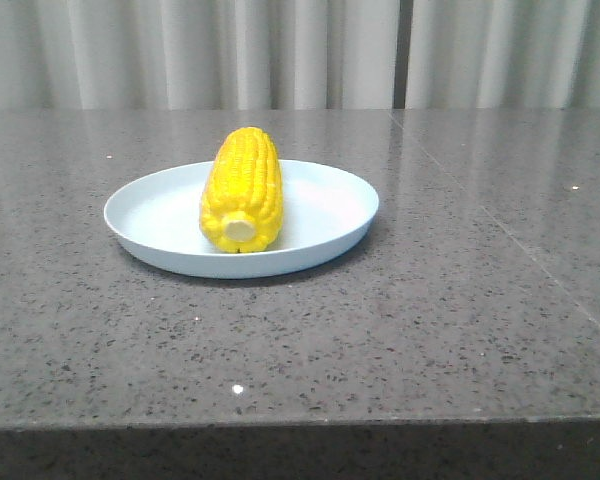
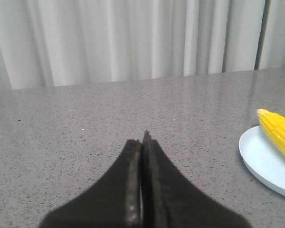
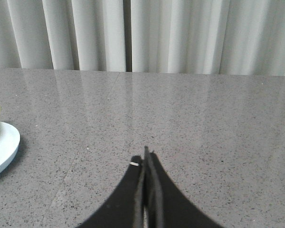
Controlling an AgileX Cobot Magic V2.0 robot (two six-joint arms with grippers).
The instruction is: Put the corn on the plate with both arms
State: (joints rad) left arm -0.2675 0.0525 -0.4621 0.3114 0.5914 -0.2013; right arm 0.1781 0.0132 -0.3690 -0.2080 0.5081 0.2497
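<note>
The corn (image 1: 242, 189) is lying lengthwise in the plate (image 1: 325, 228) mid-bench, both the left pincer (image 2: 143, 137) and right pincer (image 3: 146, 154) are sitting closed and empty well apart from it, so I'm only fearing a nudge rolling it out.

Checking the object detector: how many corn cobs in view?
1. The corn lies on the plate mid-table, pale cut end toward the camera. No others are visible on the table.
</note>
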